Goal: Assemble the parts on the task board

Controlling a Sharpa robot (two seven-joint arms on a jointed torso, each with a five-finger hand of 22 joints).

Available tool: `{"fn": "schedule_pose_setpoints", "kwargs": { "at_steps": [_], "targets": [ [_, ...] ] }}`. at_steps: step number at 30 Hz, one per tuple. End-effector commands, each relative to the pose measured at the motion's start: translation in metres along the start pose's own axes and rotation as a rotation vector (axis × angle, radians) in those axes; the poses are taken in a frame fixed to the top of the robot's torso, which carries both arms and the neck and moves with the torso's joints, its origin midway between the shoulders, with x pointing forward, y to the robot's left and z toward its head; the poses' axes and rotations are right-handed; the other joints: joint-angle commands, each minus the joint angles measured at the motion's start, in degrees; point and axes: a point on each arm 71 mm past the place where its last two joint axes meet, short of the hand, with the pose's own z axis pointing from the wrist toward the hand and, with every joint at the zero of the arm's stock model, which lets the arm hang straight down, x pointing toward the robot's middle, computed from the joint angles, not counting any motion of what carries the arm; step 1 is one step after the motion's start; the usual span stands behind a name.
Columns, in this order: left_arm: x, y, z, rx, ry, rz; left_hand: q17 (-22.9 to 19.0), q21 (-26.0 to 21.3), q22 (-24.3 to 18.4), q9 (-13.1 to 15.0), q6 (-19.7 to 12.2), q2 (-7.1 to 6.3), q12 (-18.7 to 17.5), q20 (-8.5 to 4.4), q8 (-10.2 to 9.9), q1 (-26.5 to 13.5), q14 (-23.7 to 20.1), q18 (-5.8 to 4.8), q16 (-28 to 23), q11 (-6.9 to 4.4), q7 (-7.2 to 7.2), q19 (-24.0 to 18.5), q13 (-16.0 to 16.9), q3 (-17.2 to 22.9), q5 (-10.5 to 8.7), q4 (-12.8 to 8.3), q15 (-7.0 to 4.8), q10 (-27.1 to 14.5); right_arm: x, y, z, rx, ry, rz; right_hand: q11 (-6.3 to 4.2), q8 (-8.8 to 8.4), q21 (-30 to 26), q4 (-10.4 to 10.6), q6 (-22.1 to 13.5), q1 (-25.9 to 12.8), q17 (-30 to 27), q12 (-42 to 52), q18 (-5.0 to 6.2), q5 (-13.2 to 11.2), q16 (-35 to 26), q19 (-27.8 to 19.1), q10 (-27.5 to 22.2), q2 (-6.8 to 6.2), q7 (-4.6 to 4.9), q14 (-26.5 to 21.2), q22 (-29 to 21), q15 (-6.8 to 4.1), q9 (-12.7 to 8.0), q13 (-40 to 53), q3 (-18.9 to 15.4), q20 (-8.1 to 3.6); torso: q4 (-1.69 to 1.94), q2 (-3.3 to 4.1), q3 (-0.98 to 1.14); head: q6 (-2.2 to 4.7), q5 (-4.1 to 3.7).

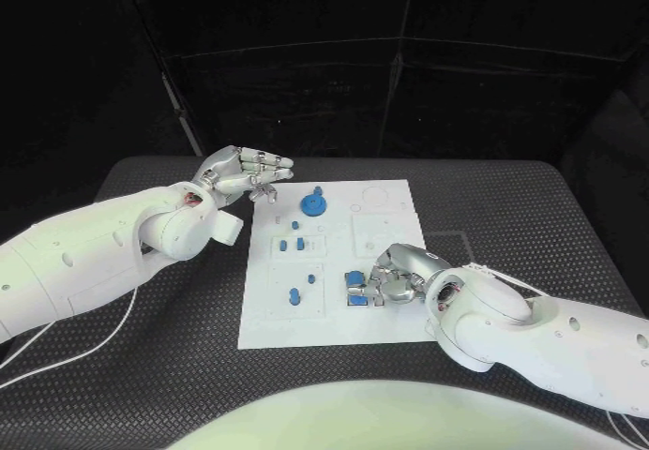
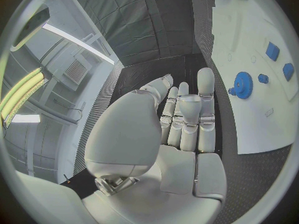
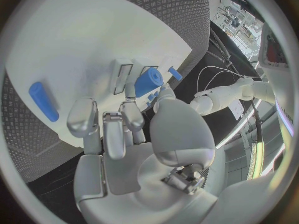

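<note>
Your right robot hand [image 1: 385, 278] pinches a blue part [image 3: 148, 81] over the task board's [image 1: 392, 197] near edge; the left robot hand [image 1: 244, 173] hangs empty, fingers apart. It looks stiff, light, probably slippery; hold its sides.

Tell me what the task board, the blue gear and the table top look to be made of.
Task board: smooth matte white sheet, probably plastic, with shallow cut-outs.
Blue gear: evenly coloured matte blue, with crisp teeth in the left wrist view; likely moulded or printed plastic.
Table: black with a raised diamond texture, possibly a rubber mat.
</note>
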Motion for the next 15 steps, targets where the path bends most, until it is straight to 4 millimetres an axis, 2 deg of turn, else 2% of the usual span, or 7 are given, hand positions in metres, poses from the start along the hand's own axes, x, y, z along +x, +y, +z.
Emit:
{"fn": "schedule_pose_setpoints", "kwargs": {
  "at_steps": [1,7,11,15],
  "targets": [
    [0.0013,-0.0014,0.0006,0.005,0.009,-0.007,-0.1,-0.19,-0.05,0.0,-0.4,0.39,0.32,0.15,-0.33,-0.24,-0.39,0.72,-0.28,-0.08,0.13,-0.16,-0.05,-0.01,-0.14,0.24,0.0,-0.5,-0.0007,0.0012,0.0001,0.003,-0.005,-0.017,0.08,0.22,-0.31,-0.09,-0.21,-0.58,6.66,-0.33,-0.19,-0.28,-0.07,-0.53,0.05,0.05,0.26,4.25,-0.04,-0.36,0.08,-0.08,0.45,0.04,0.02,0.0,0.02,0.02,0.09],
    [0.0013,-0.0013,0.0007,0.005,0.009,-0.007,-0.1,-0.19,-0.05,0.0,-0.4,0.39,0.32,0.15,-0.33,-0.24,-0.39,0.72,-0.28,-0.08,0.13,-0.16,-0.05,-0.01,-0.14,0.24,0.0,-0.5,-0.003,0.0034,-0.0014,-0.021,-0.032,-0.012,0.04,0.39,-0.26,-0.15,-0.07,-0.21,6.88,-0.1,-0.22,0.05,0.0,-0.46,0.23,0.06,0.19,4.29,0.11,-0.38,0.19,0.28,1.02,0.04,-0.12,-0.01,0.04,0.11,0.11],
    [0.0016,-0.0012,0.001,0.004,0.01,-0.008,-0.1,-0.19,-0.05,0.0,-0.4,0.39,0.32,0.15,-0.33,-0.24,-0.39,0.72,-0.28,-0.08,0.13,-0.16,-0.05,-0.01,-0.14,0.24,0.0,-0.5,-0.0038,0.0046,-0.0033,-0.044,-0.034,-0.016,-0.13,0.83,-0.29,-0.44,0.05,3.99,7.02,-0.06,-0.21,0.25,0.02,-0.45,0.45,-0.17,0.02,4.33,0.15,-0.48,0.53,0.72,2.37,-0.09,-0.06,0.0,0.05,0.04,0.13],
    [0.001,-0.001,0.0008,0.003,0.008,-0.007,-0.1,-0.19,-0.05,0.0,-0.4,0.39,0.32,0.15,-0.33,-0.24,-0.39,0.72,-0.28,-0.08,0.13,-0.16,-0.05,-0.01,-0.14,0.24,0.0,-0.5,-0.0051,0.0052,-0.0051,-0.06,-0.042,-0.012,-0.14,0.93,-0.15,-0.43,0.08,4.69,7.32,0.17,-0.28,0.01,0.14,-0.29,0.61,-0.39,0.0,4.39,0.46,-0.53,0.61,1.05,2.42,-0.09,-0.06,0.02,0.05,0.06,0.07]
  ]
}}
